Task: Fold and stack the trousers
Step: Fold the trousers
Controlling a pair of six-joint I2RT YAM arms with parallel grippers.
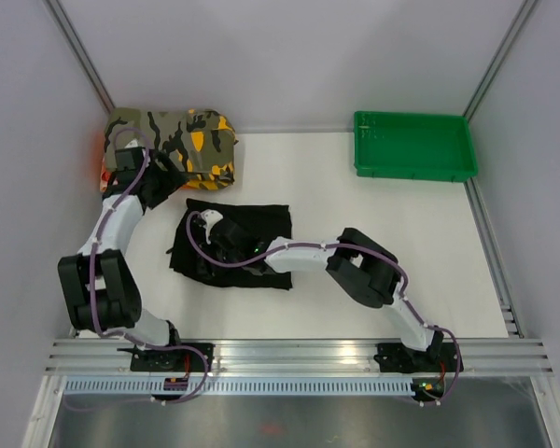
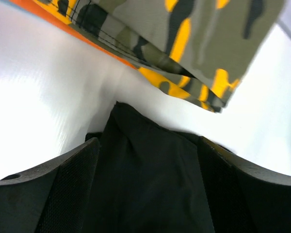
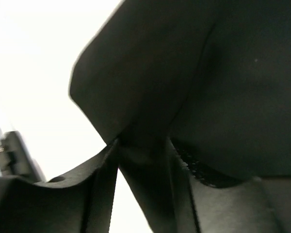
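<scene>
Tabletop (image 1: 401, 205), white, bears the black soft-fabric trousers (image 1: 252, 219), folded to a rectangle with its long axis running sideways under the right pincer (image 3: 143, 145), which is opening. The folded olive, black and orange camouflage garment (image 1: 182, 131) lies just ahead of the left pincer (image 2: 148, 145), whose fingers (image 2: 72, 184) stand spread well above a trouser corner. By my judgement this arm is the nearer to that pile.

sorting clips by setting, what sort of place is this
Probably a robotics lab work cell, not a home: a bare white table boxed in by plain grey panels, an aluminium rail along its near edge, and a green tray for sorting.
</scene>
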